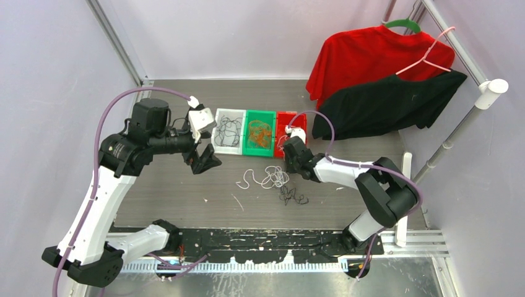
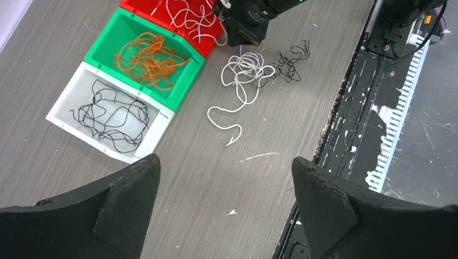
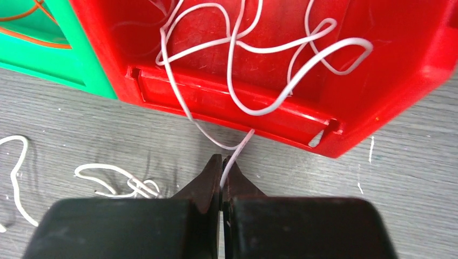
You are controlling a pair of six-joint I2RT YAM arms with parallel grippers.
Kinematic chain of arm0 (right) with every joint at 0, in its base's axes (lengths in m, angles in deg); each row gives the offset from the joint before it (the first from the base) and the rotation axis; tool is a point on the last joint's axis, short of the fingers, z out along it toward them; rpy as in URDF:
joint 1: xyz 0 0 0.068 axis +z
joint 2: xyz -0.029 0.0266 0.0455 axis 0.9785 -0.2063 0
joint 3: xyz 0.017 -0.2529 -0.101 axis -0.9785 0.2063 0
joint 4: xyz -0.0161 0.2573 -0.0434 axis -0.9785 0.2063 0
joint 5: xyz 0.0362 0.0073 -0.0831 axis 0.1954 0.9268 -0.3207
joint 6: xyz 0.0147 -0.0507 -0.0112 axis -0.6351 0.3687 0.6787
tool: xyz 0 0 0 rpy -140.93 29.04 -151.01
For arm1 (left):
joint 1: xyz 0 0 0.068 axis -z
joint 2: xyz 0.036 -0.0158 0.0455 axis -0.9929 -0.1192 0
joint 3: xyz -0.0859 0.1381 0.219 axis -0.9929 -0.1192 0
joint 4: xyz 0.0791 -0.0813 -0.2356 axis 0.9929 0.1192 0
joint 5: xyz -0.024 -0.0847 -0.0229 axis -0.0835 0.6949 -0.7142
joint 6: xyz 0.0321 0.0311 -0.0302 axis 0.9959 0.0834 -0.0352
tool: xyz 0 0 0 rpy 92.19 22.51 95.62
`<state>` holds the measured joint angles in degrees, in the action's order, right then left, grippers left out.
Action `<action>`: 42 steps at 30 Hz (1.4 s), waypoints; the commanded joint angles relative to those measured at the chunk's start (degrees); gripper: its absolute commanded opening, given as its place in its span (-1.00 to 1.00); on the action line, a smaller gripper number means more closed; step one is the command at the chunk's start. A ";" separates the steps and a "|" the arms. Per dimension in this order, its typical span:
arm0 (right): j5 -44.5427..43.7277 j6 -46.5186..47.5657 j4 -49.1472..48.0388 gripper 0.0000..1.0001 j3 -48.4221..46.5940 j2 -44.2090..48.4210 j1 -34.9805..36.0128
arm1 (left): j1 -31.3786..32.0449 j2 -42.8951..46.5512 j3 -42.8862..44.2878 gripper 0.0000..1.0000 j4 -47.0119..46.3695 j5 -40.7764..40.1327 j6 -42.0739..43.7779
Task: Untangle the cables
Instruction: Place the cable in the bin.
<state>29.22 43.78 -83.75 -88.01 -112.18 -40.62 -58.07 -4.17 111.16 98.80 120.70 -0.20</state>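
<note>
A loose white cable [image 1: 272, 178] [image 2: 243, 70] lies coiled on the table beside a small black tangle [image 1: 290, 197] [image 2: 289, 62]. Another white cable [image 3: 244, 141] hangs over the front wall of the red bin [image 3: 302, 121] [image 1: 283, 117]. My right gripper [image 3: 223, 162] [image 1: 291, 154] is shut on that cable, just in front of the bin. Orange cables fill the green bin [image 1: 246, 133] [image 2: 108, 38]. Black ones lie in the white bin [image 1: 216, 133] [image 2: 65, 102]. My left gripper [image 2: 227, 167] [image 1: 207, 162] hovers open and empty above bare table, left of the bins.
Red and black shirts [image 1: 377, 86] hang on a rack at the back right, reaching down to the table. A black base rail [image 1: 278, 238] [image 2: 351, 124] runs along the near edge. A white post [image 1: 407, 179] stands at the right.
</note>
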 commanded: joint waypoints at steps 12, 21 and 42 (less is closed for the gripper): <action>-4.06 8.29 7.06 -0.98 -14.34 1.89 -2.87 | -0.30 0.86 2.00 0.81 -0.35 0.24 -0.19; -8.34 14.95 8.89 -0.98 -28.19 -13.52 -6.80 | -0.30 0.96 1.75 0.81 -0.04 0.40 0.20; -4.30 19.36 14.10 0.06 -37.27 -11.07 -6.80 | -0.32 0.05 5.17 0.79 2.14 1.44 0.76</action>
<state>22.88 61.14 -70.18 -120.34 -131.61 -47.73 -58.11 -4.38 113.19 100.57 120.72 0.11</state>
